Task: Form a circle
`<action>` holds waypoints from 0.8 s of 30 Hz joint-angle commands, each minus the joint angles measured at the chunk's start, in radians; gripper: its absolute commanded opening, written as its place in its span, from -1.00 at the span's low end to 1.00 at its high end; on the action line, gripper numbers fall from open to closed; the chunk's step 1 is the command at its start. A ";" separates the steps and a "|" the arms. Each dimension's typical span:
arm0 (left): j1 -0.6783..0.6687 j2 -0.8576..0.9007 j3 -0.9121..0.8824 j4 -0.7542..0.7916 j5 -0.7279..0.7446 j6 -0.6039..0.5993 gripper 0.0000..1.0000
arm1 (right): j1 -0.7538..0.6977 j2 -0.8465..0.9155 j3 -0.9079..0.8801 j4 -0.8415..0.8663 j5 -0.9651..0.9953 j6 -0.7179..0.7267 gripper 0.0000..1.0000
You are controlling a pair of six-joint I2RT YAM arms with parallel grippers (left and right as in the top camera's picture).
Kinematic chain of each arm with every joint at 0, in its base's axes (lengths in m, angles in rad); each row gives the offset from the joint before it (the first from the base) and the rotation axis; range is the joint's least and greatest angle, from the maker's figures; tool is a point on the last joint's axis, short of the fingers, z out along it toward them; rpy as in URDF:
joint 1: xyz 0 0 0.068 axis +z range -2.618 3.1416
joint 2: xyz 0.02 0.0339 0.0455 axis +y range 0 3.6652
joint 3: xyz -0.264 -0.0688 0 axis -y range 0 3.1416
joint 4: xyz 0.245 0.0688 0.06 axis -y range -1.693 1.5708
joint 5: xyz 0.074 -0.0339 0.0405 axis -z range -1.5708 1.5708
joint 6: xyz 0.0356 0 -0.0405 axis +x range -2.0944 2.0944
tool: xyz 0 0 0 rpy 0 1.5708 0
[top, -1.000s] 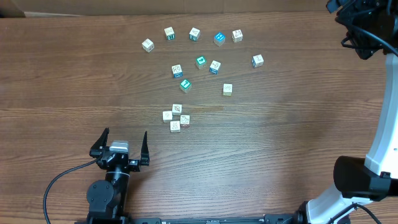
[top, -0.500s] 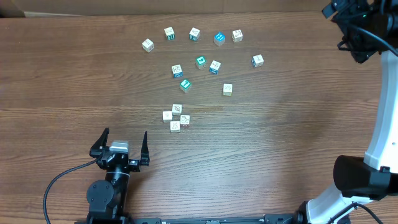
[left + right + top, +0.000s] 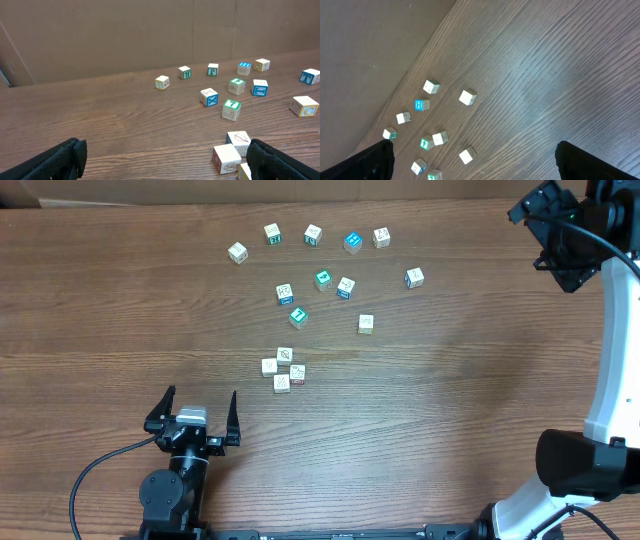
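The circle (image 3: 283, 369), four pale cubes in a tight diamond with no clear long axis, lies mid-desk (image 3: 450, 400), ahead of the left end effector (image 3: 198, 402). Loose cubes (image 3: 345, 285) are scattered beyond it. The left end effector and the right end effector (image 3: 472, 150), which is above the far right corner, are both released and empty.

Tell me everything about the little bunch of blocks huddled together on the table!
The little bunch is four small cube blocks of pale, wood-looking material with drawings printed on their faces; one shows a reddish side. They sit flat on the wooden table, packed close into a tiny ring, sides touching or almost touching. They lie apart from the loose scatter of similar blocks, on the robot's side of it. Only the table touches them.
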 commanded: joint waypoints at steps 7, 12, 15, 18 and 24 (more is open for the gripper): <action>0.006 -0.011 -0.003 0.001 -0.003 0.026 0.99 | 0.112 0.002 -0.108 0.003 0.002 -0.003 1.00; 0.006 -0.011 -0.003 0.001 -0.003 0.026 0.99 | 0.208 0.002 -0.163 0.003 0.002 -0.003 1.00; 0.006 -0.011 -0.003 0.001 -0.003 0.026 0.99 | 0.247 -0.011 -0.163 0.003 0.002 -0.003 1.00; 0.006 -0.011 -0.003 0.001 -0.003 0.026 0.99 | 0.297 -0.051 -0.163 0.003 0.002 -0.003 1.00; 0.006 -0.011 -0.003 0.001 -0.003 0.026 0.99 | 0.330 -0.106 -0.165 0.003 0.002 -0.003 1.00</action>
